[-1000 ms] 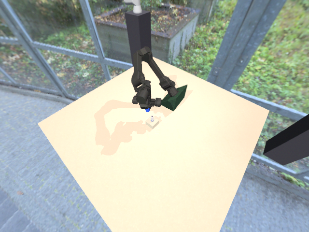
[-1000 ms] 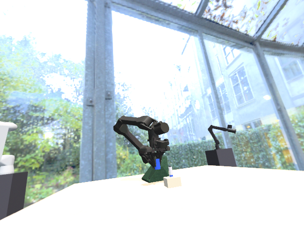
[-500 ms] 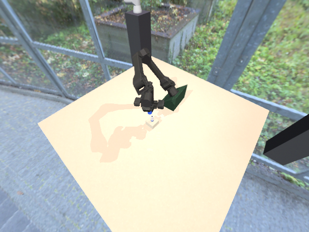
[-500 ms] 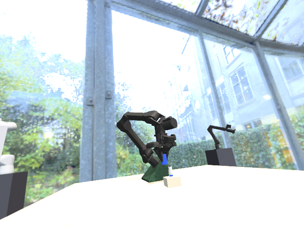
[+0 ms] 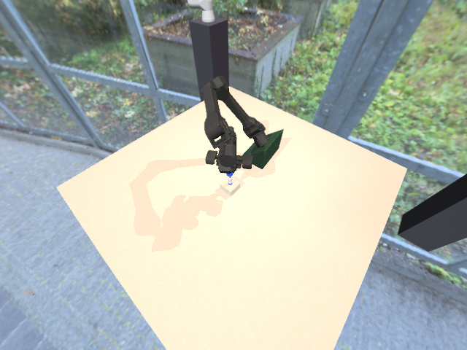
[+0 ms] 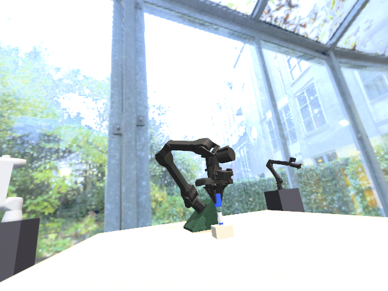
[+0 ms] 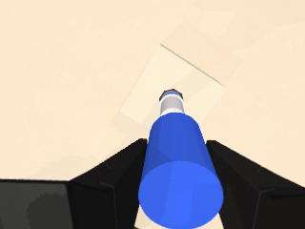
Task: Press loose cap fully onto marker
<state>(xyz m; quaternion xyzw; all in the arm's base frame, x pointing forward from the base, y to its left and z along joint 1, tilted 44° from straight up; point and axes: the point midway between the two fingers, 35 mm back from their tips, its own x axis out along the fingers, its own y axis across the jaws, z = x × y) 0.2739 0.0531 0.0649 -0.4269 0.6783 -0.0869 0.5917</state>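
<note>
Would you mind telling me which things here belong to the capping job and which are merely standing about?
Belong to the job:
- blue cylindrical cap, held in the black gripper
- white upright marker
- cream square holder block

Standing about:
- dark green wedge block
- second black arm on a dark pedestal
</note>
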